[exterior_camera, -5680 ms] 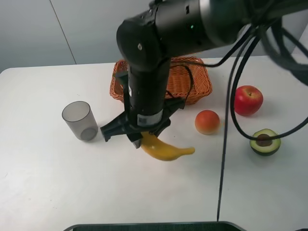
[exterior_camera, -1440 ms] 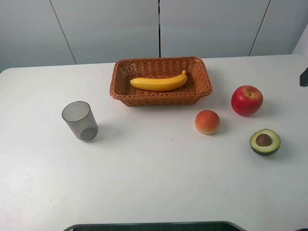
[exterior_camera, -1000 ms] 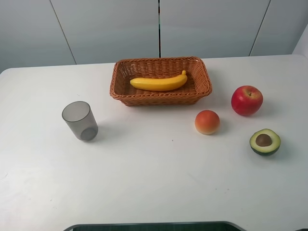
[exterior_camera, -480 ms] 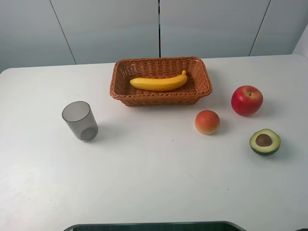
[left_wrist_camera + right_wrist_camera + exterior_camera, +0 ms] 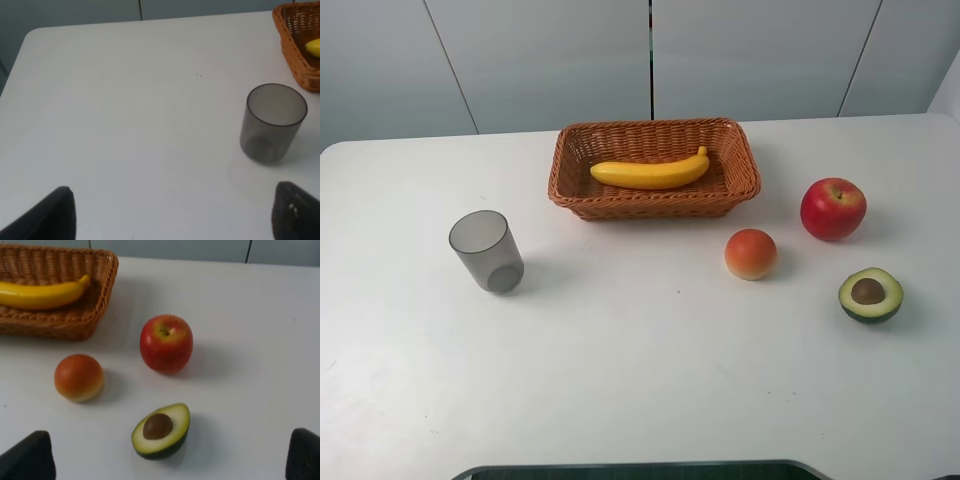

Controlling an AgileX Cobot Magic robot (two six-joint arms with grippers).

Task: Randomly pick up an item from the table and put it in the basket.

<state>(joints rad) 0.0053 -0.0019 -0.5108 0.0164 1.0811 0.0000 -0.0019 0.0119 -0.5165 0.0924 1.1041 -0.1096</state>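
Starting at your left gripper (image 5: 172,212): in its wrist view you only get the two dark fingertips (image 5: 55,212) poking in at the frame edge, spread wide with nothing but bare table between them, so it's open and empty. Same deal with your right gripper (image 5: 170,457): two dark tips sit far apart at the corners of its wrist view, wide open, holding nothing. Neither arm shows up in the high camera at all.

Moving out from the left gripper, the closest thing is the grey translucent cup (image 5: 272,122), standing upright on the table (image 5: 125,110), clear of the fingertips. Past the cup you can catch the corner of the basket (image 5: 295,47) with a bit of yellow peeking over the rim.

Out from the right gripper, you've got the avocado half (image 5: 161,431) nearest, cut side up with the pit showing. Beyond that is the orange-pink fruit (image 5: 78,377) on one side and the red apple (image 5: 166,343) just past it, all three apart from each other.

The banana (image 5: 650,171) is lying inside the basket (image 5: 735,175), stretched lengthwise along the bottom, stem tip pointing toward the apple side. The basket sits toward the far edge of the table in the high view, with the cup well off to its left and the loose fruit off to its right.
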